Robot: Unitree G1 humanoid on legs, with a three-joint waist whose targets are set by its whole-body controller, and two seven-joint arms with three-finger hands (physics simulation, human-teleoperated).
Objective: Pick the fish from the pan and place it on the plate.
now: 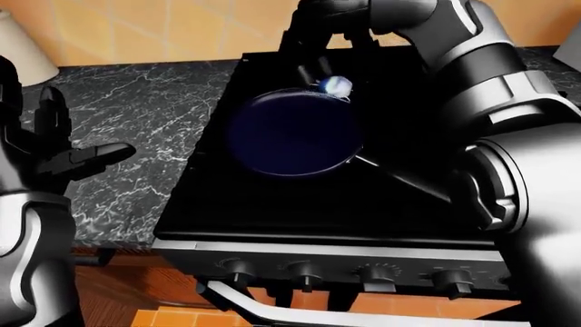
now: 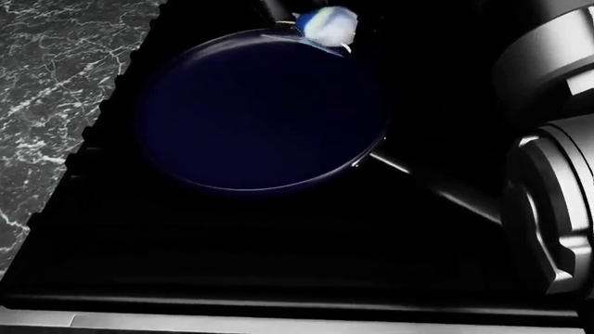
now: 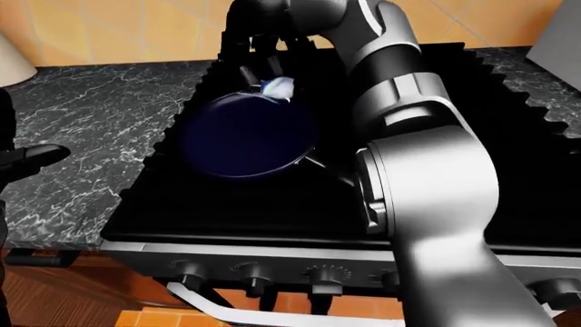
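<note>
I see small blue-white fish with yellow stripe [image 2: 326,23]; round dark navy pan [image 1: 292,131]; flat black stove [image 1: 300,197]; black white-veined marble worktop [image 1: 145,116]; orange tiled wall [image 1: 163,30].

Fish [image 2: 326,23]: small, blue-white w/ yellowish stripe, blurred, sits at top edge of pan in head view, over the rim. Pan [image 2: 260,111]: round, dark blue, shallow, inside bare, flat on the black stove; thin handle runs toward lower right of the view. Plate isn't visible in any view.
</note>
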